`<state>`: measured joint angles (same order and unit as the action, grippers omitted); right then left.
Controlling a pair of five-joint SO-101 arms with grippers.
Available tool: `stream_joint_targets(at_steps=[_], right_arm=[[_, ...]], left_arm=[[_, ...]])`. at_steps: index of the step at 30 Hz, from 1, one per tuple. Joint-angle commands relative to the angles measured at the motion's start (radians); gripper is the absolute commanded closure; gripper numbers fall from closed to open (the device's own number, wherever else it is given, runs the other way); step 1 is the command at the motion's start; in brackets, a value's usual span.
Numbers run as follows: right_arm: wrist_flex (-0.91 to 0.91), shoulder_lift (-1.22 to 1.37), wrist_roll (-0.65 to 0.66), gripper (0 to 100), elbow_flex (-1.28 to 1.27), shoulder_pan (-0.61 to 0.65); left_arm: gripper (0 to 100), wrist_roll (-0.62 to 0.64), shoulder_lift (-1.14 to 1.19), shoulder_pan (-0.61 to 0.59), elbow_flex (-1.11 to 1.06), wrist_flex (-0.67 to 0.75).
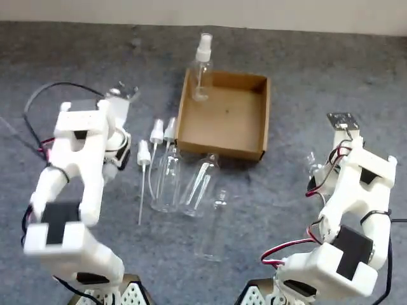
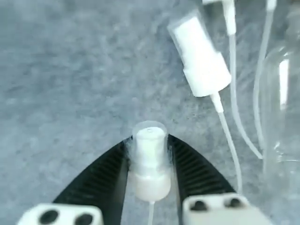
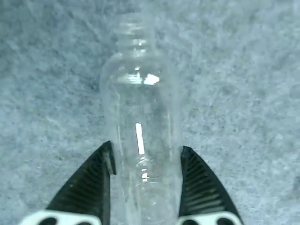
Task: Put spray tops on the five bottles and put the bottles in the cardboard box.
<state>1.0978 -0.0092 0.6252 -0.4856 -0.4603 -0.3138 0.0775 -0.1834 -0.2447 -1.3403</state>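
Cardboard box (image 1: pixel 221 146) sits open on the grey table (image 1: pixel 331 76), toward the far side. The white left arm (image 1: pixel 76 165) and the white right arm (image 1: pixel 356 210) stand at the near edge, 1 on each side.

A capped bottle (image 1: pixel 201 73) stands up in the far left corner of the box. It has a white spray top on it.

A first loose bottle (image 1: pixel 166 175) and a second loose bottle (image 1: pixel 200 184) lie side by side on the table, just in front of the box. A third loose bottle (image 1: pixel 215 222) lies a bit nearer to the arms. All 3 are clear.

The right gripper (image 3: pixel 143 150) is closed around a held bottle (image 3: pixel 140 103), with 1 black finger on each side of its body. Its open neck points away from the gripper. From above, this bottle is to the right of the box and apart from it.

3 loose spray tops (image 1: pixel 157 131) with long thin tubes lie on the table just left of the box.

The left gripper (image 2: pixel 149 140) pinches a small held spray top (image 2: pixel 150 164) between its black fingers. Another loose top lies on the table close by.
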Motion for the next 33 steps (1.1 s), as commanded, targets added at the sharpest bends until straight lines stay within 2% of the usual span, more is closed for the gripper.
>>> stream_joint_targets(at_steps=[1,5,12,15,18,23,30,33], right_arm=[[0.012,0.002,-0.055,97.4,0.021,-0.038],[0.012,0.002,-0.075,90.2,0.027,-0.058],[0.012,0.001,-0.075,84.2,0.027,-0.051],[0.019,0.001,-0.077,82.4,0.027,-0.036],[0.104,0.001,-0.077,77.9,0.03,0.012],[0.145,0.001,-0.101,71.1,0.047,0.081],[0.199,0.008,-0.15,70.9,0.208,0.076],[0.22,0.01,-0.222,70.9,0.314,0.074]], left_arm=[[100,0.044,-0.2,0.044,-0.022,-0.021],[100,0.086,-0.335,0.101,-0.151,-0.005],[100,0.219,-0.437,0.153,-0.377,0.219],[100,0.226,-0.455,0.156,-0.441,0.285],[100,0.226,-0.455,0.156,-0.487,0.33],[100,0.222,-0.455,0.15,-0.516,0.345],[100,0.221,-0.455,0.15,-0.516,0.348],[100,0.221,-0.455,0.15,-0.516,0.348]])
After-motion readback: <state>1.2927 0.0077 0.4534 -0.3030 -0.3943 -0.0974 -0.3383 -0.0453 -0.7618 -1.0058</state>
